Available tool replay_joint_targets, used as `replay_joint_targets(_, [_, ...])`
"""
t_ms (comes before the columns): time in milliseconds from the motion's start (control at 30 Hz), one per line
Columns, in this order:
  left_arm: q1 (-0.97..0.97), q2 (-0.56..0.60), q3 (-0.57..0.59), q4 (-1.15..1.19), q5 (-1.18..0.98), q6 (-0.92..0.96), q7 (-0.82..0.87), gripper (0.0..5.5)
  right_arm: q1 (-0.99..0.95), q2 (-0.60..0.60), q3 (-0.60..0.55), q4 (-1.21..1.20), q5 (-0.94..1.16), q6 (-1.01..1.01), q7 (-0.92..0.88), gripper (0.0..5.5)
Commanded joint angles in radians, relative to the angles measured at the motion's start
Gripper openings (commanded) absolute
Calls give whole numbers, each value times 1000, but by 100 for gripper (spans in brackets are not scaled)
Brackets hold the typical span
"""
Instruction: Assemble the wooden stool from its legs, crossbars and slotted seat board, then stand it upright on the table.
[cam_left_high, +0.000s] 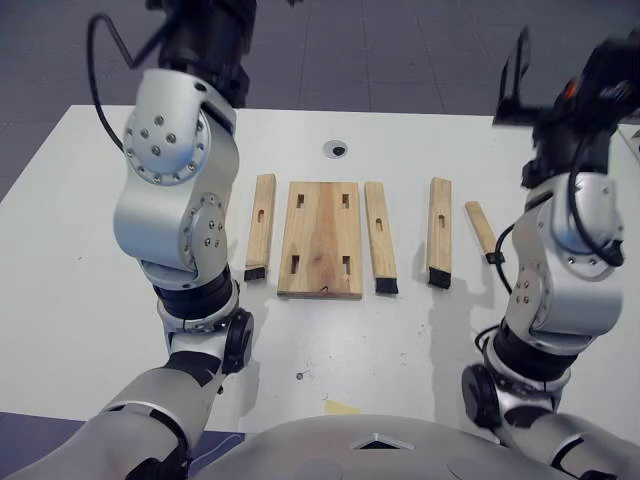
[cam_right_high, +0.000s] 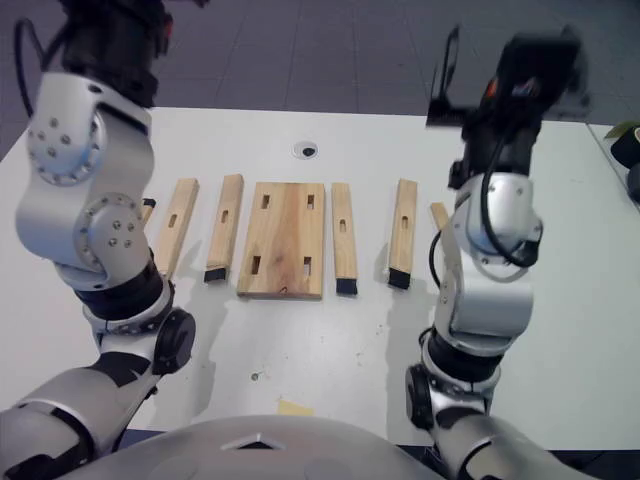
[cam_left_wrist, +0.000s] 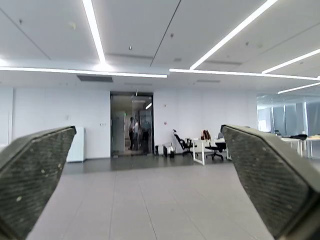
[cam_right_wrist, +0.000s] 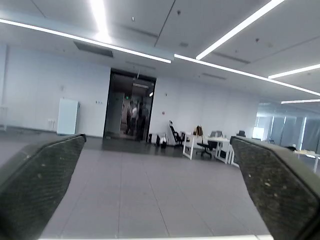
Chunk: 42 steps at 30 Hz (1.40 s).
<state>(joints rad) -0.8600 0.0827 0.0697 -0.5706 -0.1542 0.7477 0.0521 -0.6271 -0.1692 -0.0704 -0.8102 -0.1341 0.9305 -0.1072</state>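
The slotted seat board (cam_left_high: 321, 238) lies flat mid-table. Legs with black tips lie beside it: one (cam_left_high: 261, 226) on its left, two (cam_left_high: 380, 250) (cam_left_high: 439, 246) on its right, and another (cam_right_high: 178, 225) further left. A short crossbar (cam_left_high: 481, 230) lies at the right, partly behind my right arm. Both arms are raised well above the table, wrists up. My left gripper (cam_left_wrist: 147, 129) is open, pointing out into the room with nothing between its padded fingers (cam_left_wrist: 35, 175). My right gripper (cam_right_wrist: 159, 139) is likewise open and holds nothing.
The white table (cam_left_high: 400, 330) has a round cable hole (cam_left_high: 337, 149) behind the parts and a scrap of yellow tape (cam_left_high: 342, 407) near the front edge. Dark objects (cam_right_high: 630, 150) sit at the far right edge.
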Motion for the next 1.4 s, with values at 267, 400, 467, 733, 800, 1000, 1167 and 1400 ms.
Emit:
replay_joint_targets(267, [-98,78,-76,64,110,-8,-12,540,-268,4,150,-82,-48,285,21,539])
replay_joint_targets(400, [-70,112,-79,-7,156,40,-5,540,-326,-9,141,-52,-27,293,59,539])
replay_joint_targets(467, [-57,139,-66,-43,173,71,-9,540,-328,-17,137,-39,-10,277,87,539])
replay_joint_targets(733, [-77,156,-48,-32,178,110,-29,540,-167,-68,38,13,38,102,175,539])
replay_joint_targets(800, [-92,153,-46,-9,170,98,-38,540,-129,-82,12,-37,42,100,190,539])
replay_joint_targets(1000, [-128,152,-46,21,157,90,-61,540,-79,-94,-18,-146,50,143,201,539])
replay_joint_targets(1167, [-91,125,38,-16,140,168,-35,540,4,-7,-124,14,124,39,207,539])
replay_joint_targets(1400, [562,29,-3,-156,242,32,83,540,202,85,23,486,105,-416,203,539])
